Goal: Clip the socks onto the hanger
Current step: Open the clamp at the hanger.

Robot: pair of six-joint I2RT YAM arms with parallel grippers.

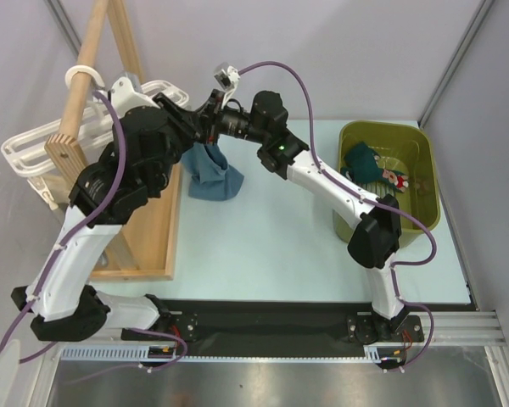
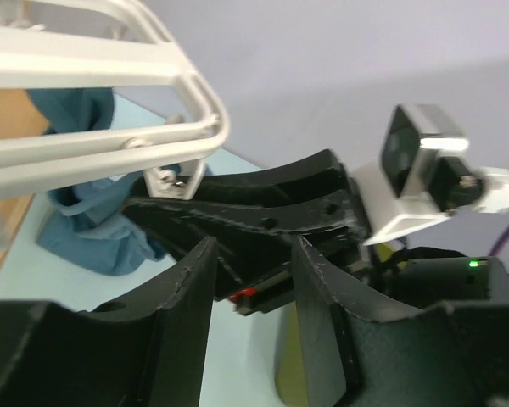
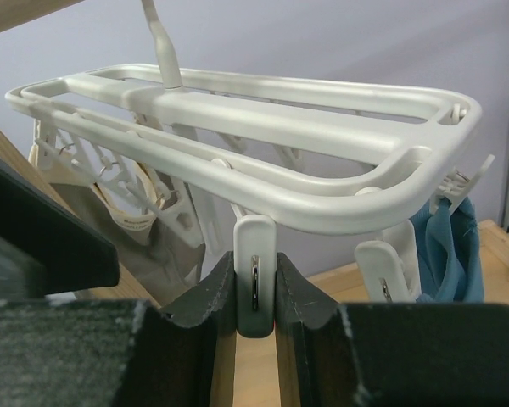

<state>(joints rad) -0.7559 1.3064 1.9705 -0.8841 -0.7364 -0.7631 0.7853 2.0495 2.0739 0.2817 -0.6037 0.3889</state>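
Hanger point(image 3: 322, 114): R gripper point(image 3: 254, 264) pinching a white clip point(image 3: 254, 236), squeeze dead centre so it doesn't slip; L gripper point(image 2: 254, 250) fingers spread, empty, nr blue sock point(image 2: 85, 222)

Here's your tally. Two arms, left arm point(image 1: 76, 254) and right arm point(image 1: 335, 191). Two grippers, left gripper point(image 2: 250, 254) and right gripper point(image 3: 254, 292). One hanger point(image 1: 21, 153), white. One wooden rack point(image 1: 148, 237). One bin point(image 1: 428, 182), green. Socks now: you've got one blue sock point(image 1: 214, 174) hanging and one grey cloth point(image 3: 144, 237) in the right wrist view. The teal socks point(image 1: 365, 161) in the bin are too bunched to count, though one red-and-white motif point(image 1: 396, 178) shows. Clips: two clear up close, one clip point(image 3: 254, 254) and a second point(image 3: 377, 271); the ones behind blur together.
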